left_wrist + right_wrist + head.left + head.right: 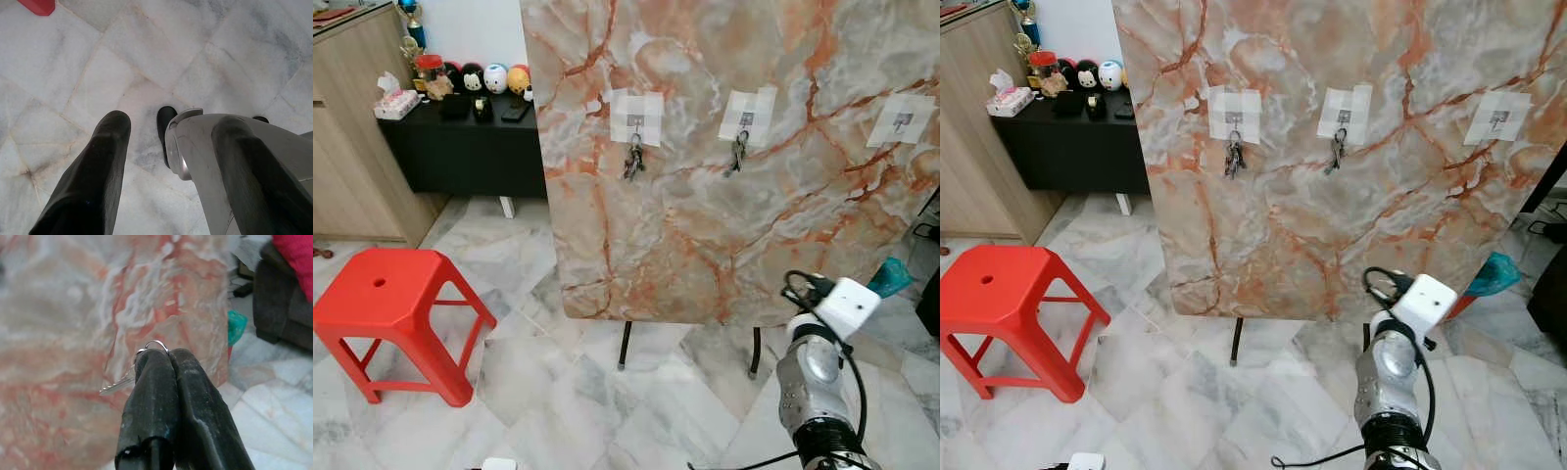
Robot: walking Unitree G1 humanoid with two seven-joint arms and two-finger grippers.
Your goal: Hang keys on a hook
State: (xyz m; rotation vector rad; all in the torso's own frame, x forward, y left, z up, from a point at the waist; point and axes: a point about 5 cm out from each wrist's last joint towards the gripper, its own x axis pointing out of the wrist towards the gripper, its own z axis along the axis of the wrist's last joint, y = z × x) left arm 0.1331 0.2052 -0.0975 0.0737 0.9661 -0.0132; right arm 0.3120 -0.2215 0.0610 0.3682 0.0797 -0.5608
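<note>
Two hooks on the marble board (705,206) already carry keys; the third hook (902,121) is bare. The right gripper (164,363) has its jaws pinching the keys (128,379), ring (156,344) upward; it should raise them toward that hook, keeping the ring exposed. The left gripper (166,147), spread, hangs idle.

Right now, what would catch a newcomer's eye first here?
The big orange-veined marble board stands propped ahead, with three taped hooks: two hold key bunches, the right hook is bare. A bright red stool sits on the floor to its left. The right gripper has its jaws shut on a key.
</note>
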